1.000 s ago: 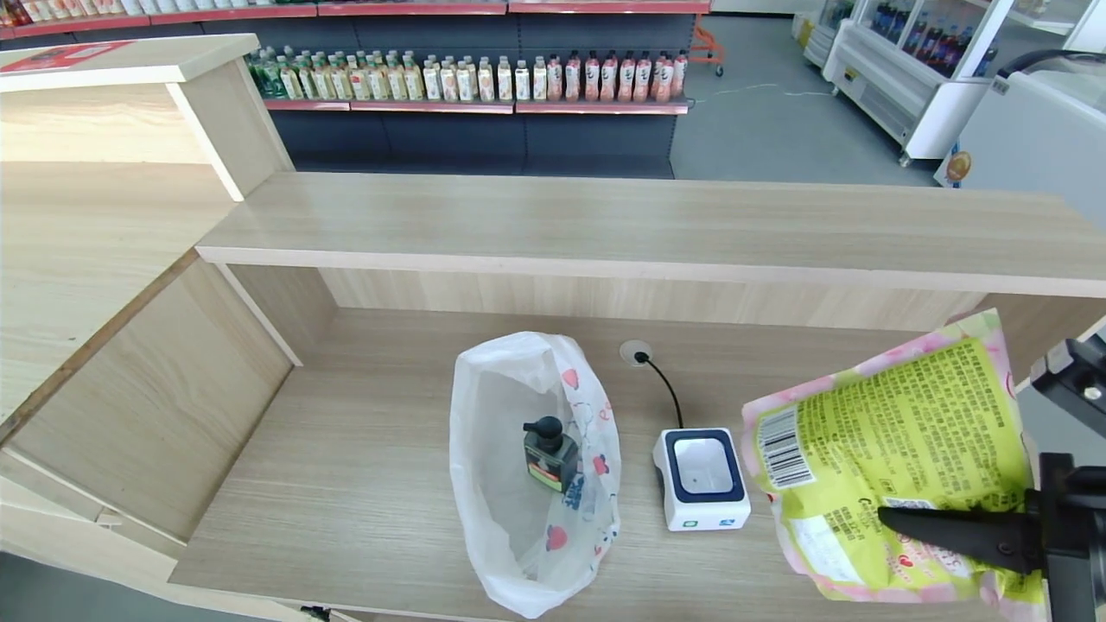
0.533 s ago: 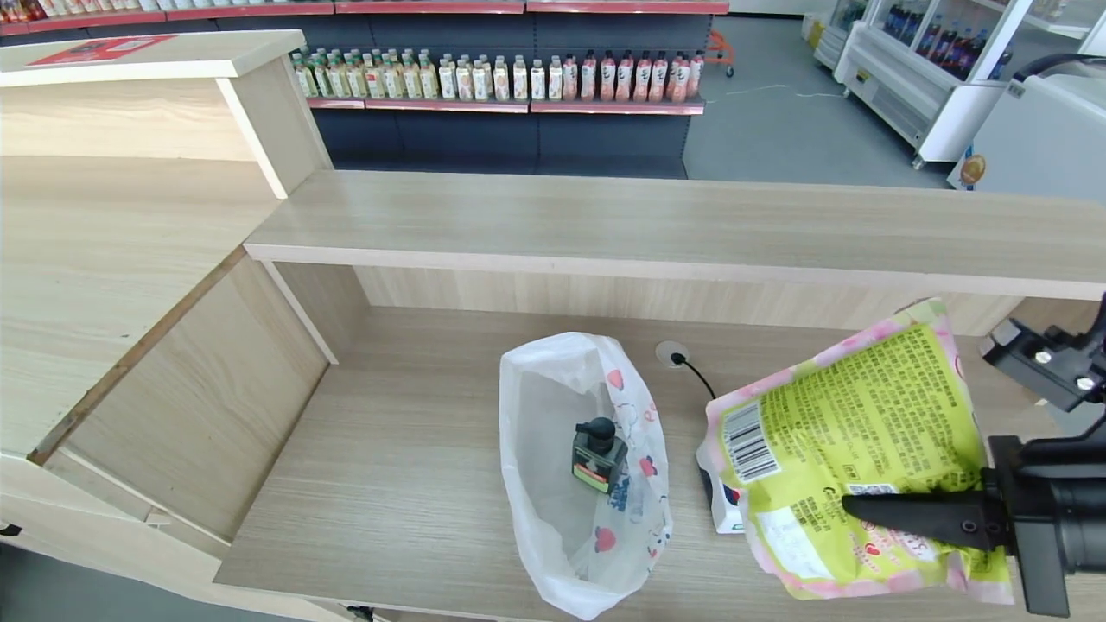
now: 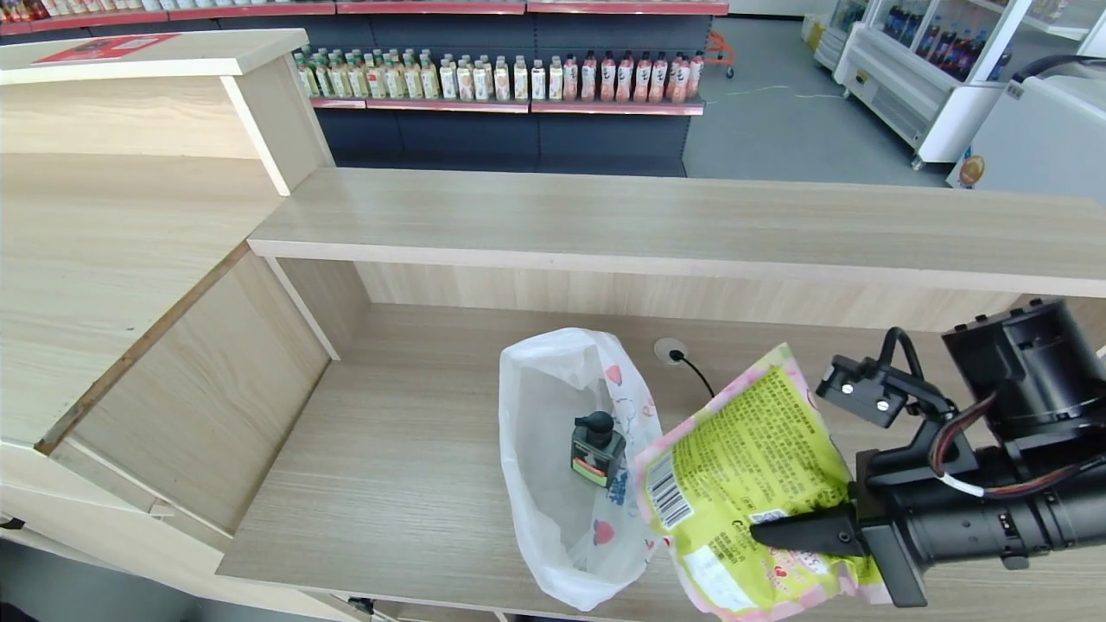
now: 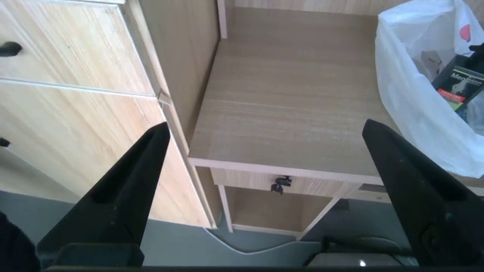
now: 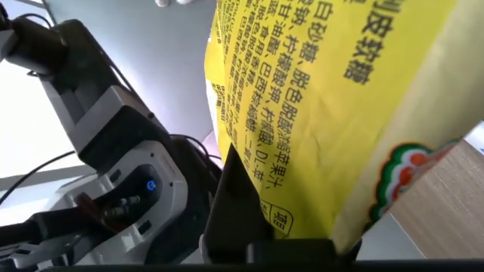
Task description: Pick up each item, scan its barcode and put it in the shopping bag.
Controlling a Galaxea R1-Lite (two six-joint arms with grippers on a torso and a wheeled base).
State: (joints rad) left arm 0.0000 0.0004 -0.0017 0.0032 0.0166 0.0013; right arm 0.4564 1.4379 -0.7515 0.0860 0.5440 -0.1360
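Observation:
A yellow-green snack pouch (image 3: 743,466) with a pink border and a barcode hangs tilted over the desk, its left edge against the shopping bag's right rim. My right gripper (image 3: 804,536) is shut on the pouch's lower right part. The right wrist view shows the pouch (image 5: 340,98) close up against a black finger (image 5: 234,196). The white shopping bag (image 3: 536,406) stands open on the desk with a dark pump bottle (image 3: 596,449) inside. My left gripper (image 4: 265,189) is open, held off the desk's front left edge, left of the bag (image 4: 412,106). The pouch hides the scanner.
A black cable (image 3: 696,371) runs from a grommet (image 3: 671,350) in the desk behind the pouch. A raised counter ledge (image 3: 657,225) spans the back and a wooden side panel (image 3: 199,389) closes the left. Bare desk (image 3: 389,484) lies left of the bag.
The camera shifted after the earliest frame. My right arm has carried the pouch left and down toward the bag, so it now covers the scanner.

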